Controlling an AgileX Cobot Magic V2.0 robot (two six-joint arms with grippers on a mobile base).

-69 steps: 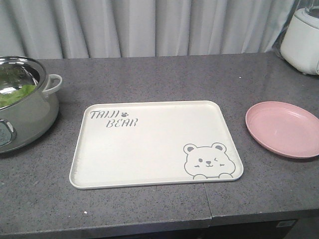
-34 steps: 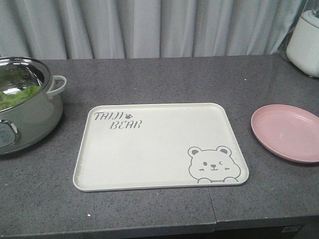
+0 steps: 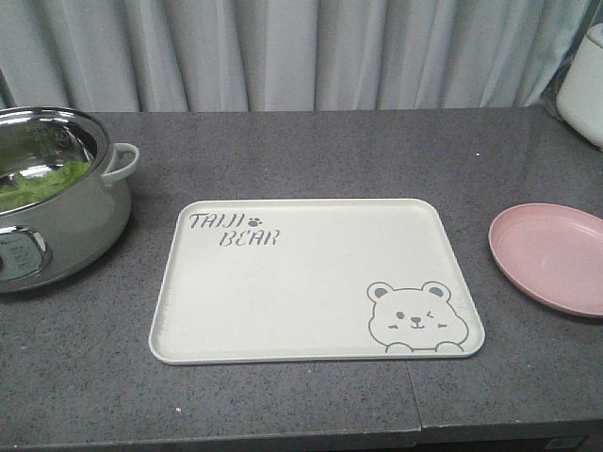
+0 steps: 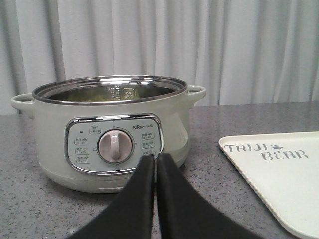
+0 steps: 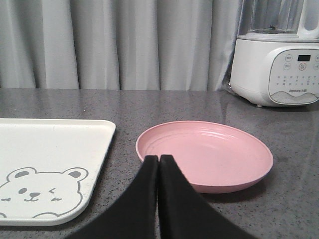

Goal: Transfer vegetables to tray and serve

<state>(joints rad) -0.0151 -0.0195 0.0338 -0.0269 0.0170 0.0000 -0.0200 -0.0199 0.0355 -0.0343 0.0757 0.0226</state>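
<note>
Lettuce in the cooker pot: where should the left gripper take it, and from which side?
Probably the top of the lettuce, coming straight down through the open mouth of the pot. The leaves lie low inside tall walls, so a sideways approach looks blocked. The left gripper is shut; open it first.

Countertop [image 3: 311, 151]: dark grey stone-look surface with fine pale speckles and a matte finish, spanning the full width of every view.
Seam [image 3: 415, 400]: one thin straight joint crossing the top near its front, right of centre.
Front edge [image 3: 236, 439]: squared, slightly lighter lip; only a dark strip shows below it.
Curtain [image 3: 283, 52]: pale grey-white fabric in vertical pleats, hanging directly behind the counter and filling the whole backdrop.
Light: soft, even and diffuse, with faint shadows on the counter.
</note>
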